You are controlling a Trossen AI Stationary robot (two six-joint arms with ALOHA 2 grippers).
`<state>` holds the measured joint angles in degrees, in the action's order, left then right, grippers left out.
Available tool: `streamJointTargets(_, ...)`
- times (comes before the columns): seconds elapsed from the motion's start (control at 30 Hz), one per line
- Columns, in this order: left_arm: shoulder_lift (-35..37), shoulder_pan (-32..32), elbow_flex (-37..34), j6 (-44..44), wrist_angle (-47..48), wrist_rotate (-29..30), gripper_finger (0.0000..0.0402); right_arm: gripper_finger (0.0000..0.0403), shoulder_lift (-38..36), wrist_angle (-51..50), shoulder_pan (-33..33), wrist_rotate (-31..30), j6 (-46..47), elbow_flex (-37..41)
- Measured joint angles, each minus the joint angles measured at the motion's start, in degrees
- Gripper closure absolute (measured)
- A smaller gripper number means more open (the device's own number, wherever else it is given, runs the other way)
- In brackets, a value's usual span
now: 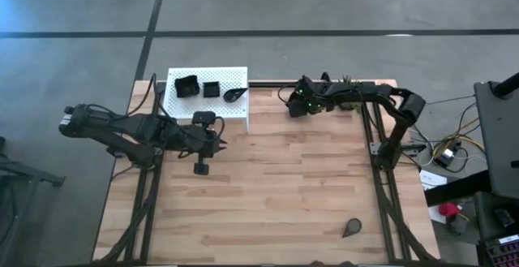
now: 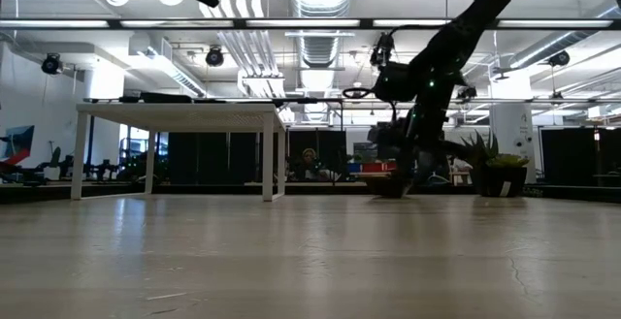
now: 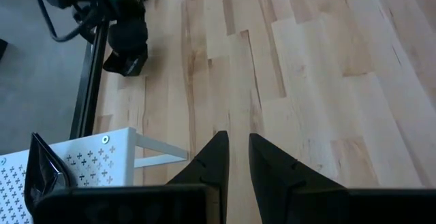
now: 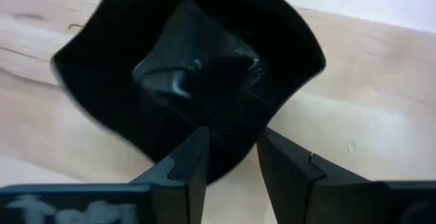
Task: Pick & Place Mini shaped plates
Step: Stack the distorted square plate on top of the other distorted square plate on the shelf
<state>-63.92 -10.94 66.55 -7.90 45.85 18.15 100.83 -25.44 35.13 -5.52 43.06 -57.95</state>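
A large black dish with upturned rims [image 4: 191,67] lies on the wooden table near its far edge, also seen past my left fingers [image 3: 126,64]. My right gripper [image 4: 231,139] hangs over it pointing steeply down, fingers apart; in the high view [image 1: 293,109] it hides the dish. Three more black dishes rest on the white perforated platform [image 1: 231,76]: a larger one [image 1: 187,86], a small square [image 1: 211,89] and a teardrop [image 1: 236,94]. Another teardrop dish [image 1: 352,228] lies near the front right. My left gripper [image 3: 237,142] hovers beside the platform, slightly open with nothing between its fingers. My right gripper comes from above with its fingers astride the big dish's rim [image 4: 228,166]. One finger [image 4: 194,156] stands over the dish's inside and the other [image 4: 283,159] outside it. Whether either finger touches the rim, I cannot tell.
A small green potted plant [image 1: 347,80] stands at the far edge just behind my right arm. The platform's legs [image 3: 160,152] stand close to my left fingers. A small dark thing [image 1: 201,168] shows under my left arm. Bare wood spreads across the middle and front.
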Motion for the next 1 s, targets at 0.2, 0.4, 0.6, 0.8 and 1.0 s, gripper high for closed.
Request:
streamJointTargets(0.2, 0.0, 0.0, 0.0, 0.0, 0.0, 0.0, 0.0349, 0.0322, 2.1, 0.9, 0.2, -0.4, -1.5, -1.0)
streamJointTargets(0.4, 0.0, 0.0, 0.0, 0.0, 0.0, 0.0, 0.0349, 0.0389, 1.8, 1.9, 0.1, -3.0, -4.0, -0.8)
streamJointTargets(0.6, 0.0, 0.0, 0.0, 0.0, 0.0, 0.0, 0.0349, 0.0395, -2.5, 1.7, -2.2, -6.7, -6.8, -0.8)
streamJointTargets(0.8, -0.3, 0.0, -0.2, -0.2, -2.2, 0.0, 0.0349, 0.0395, -10.6, 1.8, -8.4, -13.8, -8.4, -0.8)
streamJointTargets(1.0, -2.5, 0.0, -0.2, -2.8, -4.5, 0.0, 0.0349, 0.0395, -17.2, 2.2, -19.9, -23.9, -10.9, -0.8)
